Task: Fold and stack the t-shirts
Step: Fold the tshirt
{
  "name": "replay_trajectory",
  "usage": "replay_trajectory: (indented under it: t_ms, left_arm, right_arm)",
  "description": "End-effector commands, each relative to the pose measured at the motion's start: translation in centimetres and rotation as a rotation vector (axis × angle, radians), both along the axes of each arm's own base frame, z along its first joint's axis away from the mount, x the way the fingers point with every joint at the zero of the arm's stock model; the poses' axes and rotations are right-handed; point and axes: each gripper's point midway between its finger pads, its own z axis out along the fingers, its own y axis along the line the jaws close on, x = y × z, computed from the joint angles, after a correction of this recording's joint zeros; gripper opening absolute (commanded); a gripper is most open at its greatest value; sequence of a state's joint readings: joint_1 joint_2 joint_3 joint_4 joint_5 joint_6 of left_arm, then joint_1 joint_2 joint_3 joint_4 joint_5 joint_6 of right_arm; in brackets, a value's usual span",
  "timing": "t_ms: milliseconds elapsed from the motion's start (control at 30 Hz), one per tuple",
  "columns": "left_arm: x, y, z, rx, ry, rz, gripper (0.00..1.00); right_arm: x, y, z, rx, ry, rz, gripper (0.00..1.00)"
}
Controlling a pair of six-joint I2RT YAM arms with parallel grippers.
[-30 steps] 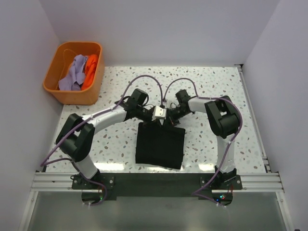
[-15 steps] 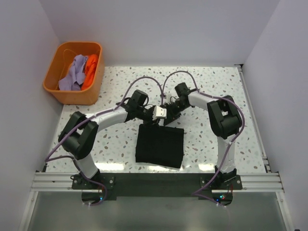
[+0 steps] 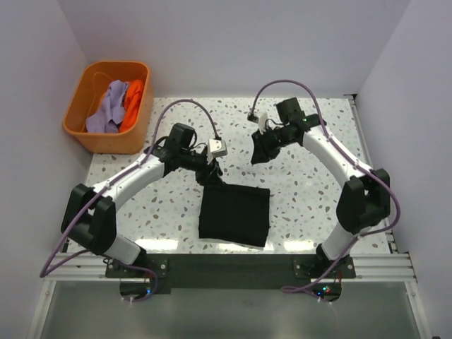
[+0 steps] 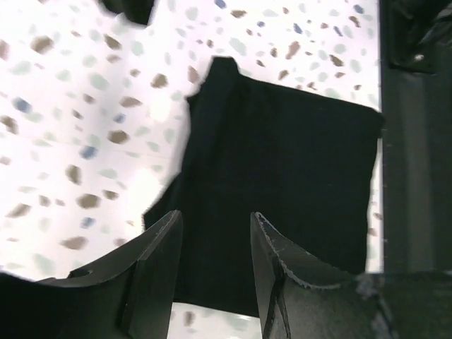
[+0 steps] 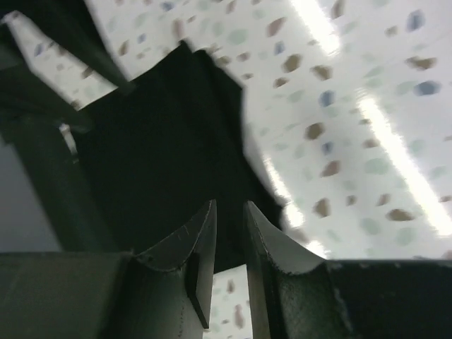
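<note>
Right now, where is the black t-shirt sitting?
In the top view the black t-shirt lies folded flat on the table, centre and toward the near edge, between the two arms; the left gripper hovers just beyond its far left corner.

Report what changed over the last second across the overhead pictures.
Both let go of the far edge of the folded black cloth t-shirt and drew apart: the left gripper slightly leftward, the right gripper toward the far right. Both are open and empty. The black shirt, the orange plastic tub, and the lavender shirt and bright orange shirt inside stayed put.
</note>
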State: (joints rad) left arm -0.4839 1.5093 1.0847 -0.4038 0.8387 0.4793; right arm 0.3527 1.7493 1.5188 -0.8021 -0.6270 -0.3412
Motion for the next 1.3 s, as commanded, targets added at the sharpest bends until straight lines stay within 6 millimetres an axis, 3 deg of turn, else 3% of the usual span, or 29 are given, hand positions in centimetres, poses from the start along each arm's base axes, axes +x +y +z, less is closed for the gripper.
replay_trajectory:
  t_ms: [0,33,100,167,267,333,400,433,500,533,600,633,733,800,833,900,933,1067,1100,1167,1200,1267]
  left_arm:
    - [-3.4,0.5,-1.9,0.012,0.27,0.06,0.48]
    - [-3.4,0.5,-2.5,0.019,0.296,0.075,0.48]
    - [-3.6,0.7,-4.0,0.045,0.382,0.123,0.47]
    - [-3.5,1.0,-5.7,0.081,0.447,0.163,0.47]
    - [-2.1,1.6,-7.4,0.083,0.498,0.232,0.46]
    - [-0.9,2.0,-9.2,0.099,0.539,0.273,0.46]
    - [0.9,2.2,-9.8,0.1,0.543,0.299,0.45]
    - [1.4,2.3,-11.2,0.118,0.571,0.314,0.44]
    - [4.1,2.6,-11.5,0.124,0.529,0.348,0.43]
    - [4.6,2.8,-12.7,0.138,0.548,0.357,0.43]
    - [7.4,2.8,-12.4,0.131,0.499,0.379,0.42]
    - [8.2,2.9,-12.9,0.132,0.506,0.388,0.42]
    - [11.2,2.4,-10.0,0.068,0.443,0.38,0.44]
    - [10.7,1.8,-7.9,0.02,0.439,0.326,0.47]
    - [10.3,1.6,-5.6,-0.017,0.409,0.303,0.48]
    - [8.3,1.2,-3.8,-0.069,0.443,0.256,0.51]
    - [6.9,1.3,-2.5,-0.087,0.443,0.245,0.52]
    - [2.2,1.3,-0.2,-0.146,0.558,0.21,0.58]
    - [1.3,1.0,0.1,-0.157,0.587,0.204,0.59]
    - [-1.3,0.9,-0.4,-0.15,0.659,0.188,0.63]
    - [-2.5,0.3,-0.7,-0.138,0.674,0.162,0.63]
    - [-4.2,-0.1,-1.9,-0.116,0.733,0.147,0.64]
  right_arm:
    - [-8.1,1.5,-0.1,0.092,0.266,0.041,0.25]
    - [-10.0,1.1,-1.4,0.082,0.31,0.035,0.24]
    - [-11.1,1.4,-3.0,0.081,0.345,0.013,0.24]
    - [-12.0,0.4,-6.0,0.025,0.398,-0.028,0.23]
    - [-10.4,-0.9,-9.6,-0.061,0.368,-0.117,0.21]
    - [-8.1,-1.6,-11.2,-0.094,0.322,-0.182,0.2]
    - [-6.5,-2.1,-13.1,-0.124,0.316,-0.214,0.19]
    - [-5.5,-2.2,-13.4,-0.135,0.298,-0.232,0.18]
    - [-3.7,-2.8,-14.6,-0.166,0.272,-0.258,0.18]
    - [-2.2,-2.7,-14.1,-0.167,0.235,-0.27,0.18]
    - [0.1,-3.2,-14.2,-0.187,0.18,-0.299,0.18]
    - [1.7,-3.0,-13.2,-0.174,0.138,-0.308,0.19]
    - [4.3,-2.7,-11.0,-0.155,0.077,-0.298,0.22]
    - [4.6,-2.3,-9.2,-0.126,0.056,-0.269,0.28]
    - [4.9,-1.9,-7.0,-0.093,0.017,-0.255,0.3]
    - [4.2,-1.3,-4.7,-0.044,0.022,-0.241,0.35]
    - [3.4,-0.4,-2.8,0.022,0.032,-0.22,0.37]
    - [-1.8,2.4,-0.2,0.153,0.194,-0.2,0.39]
    - [-4.4,3.5,-1.2,0.161,0.281,-0.192,0.41]
    - [-6.9,4.9,-0.7,0.208,0.311,-0.151,0.45]
    - [-9.1,5.6,-2.0,0.195,0.381,-0.141,0.47]
    - [-10.1,6.3,-2.6,0.221,0.43,-0.139,0.47]
